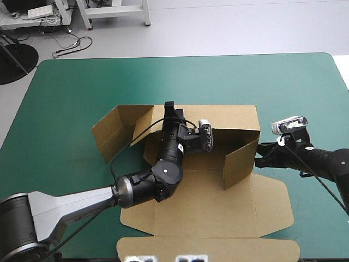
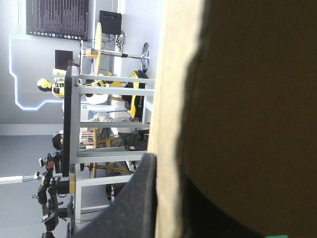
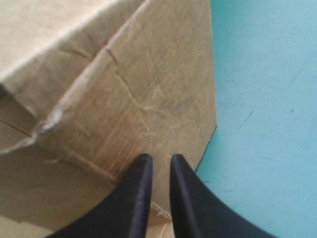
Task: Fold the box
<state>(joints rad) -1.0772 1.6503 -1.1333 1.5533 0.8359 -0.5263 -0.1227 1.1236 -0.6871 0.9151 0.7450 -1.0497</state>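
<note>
At the table's middle, on the teal-green cover (image 1: 65,98), there's your brown cardboard box (image 1: 218,207): back and side walls up, front flaps lying flat. Your left gripper (image 1: 170,109) is up at the back wall, black fingers (image 2: 131,198) clamped over its top edge. Your right gripper (image 3: 157,159) sits just outside the right wall, all but closed, tips against the board.

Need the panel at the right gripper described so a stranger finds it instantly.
The brown box sits mid-table on the teal-green cover. At its right end, the right gripper touches one side wall. Unlike the left flap, splayed outward, it stands upright.
</note>
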